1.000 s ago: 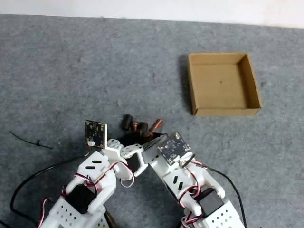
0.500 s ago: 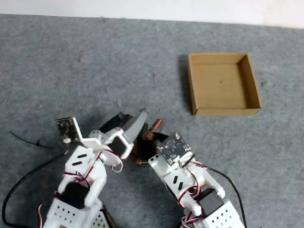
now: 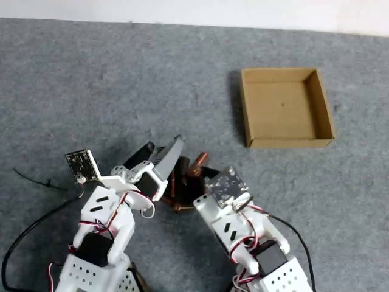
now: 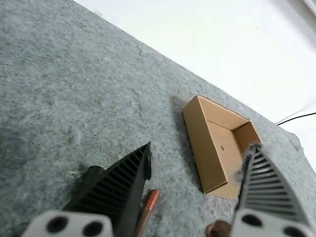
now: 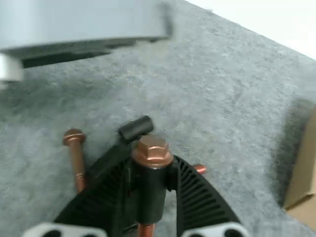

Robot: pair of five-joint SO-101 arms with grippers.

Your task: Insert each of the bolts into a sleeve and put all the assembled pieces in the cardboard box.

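The high camera looks down from overhead on the felt table (image 3: 91, 73). Both wrist cameras ride low and close, facing the cardboard box (image 4: 210, 153), seemingly the right's brown edge too.

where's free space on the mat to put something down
Bare: the mat beyond the left gripper, the strip between the arms and the cardboard box, and the box floor. Crowded: loose bolts between the grippers, where the right gripper holds a sleeved bolt.

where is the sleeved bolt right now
In the right wrist view, the sleeved bolt sits clamped in the right end effector, a loose bolt and a black sleeve lying on the mat just beyond.
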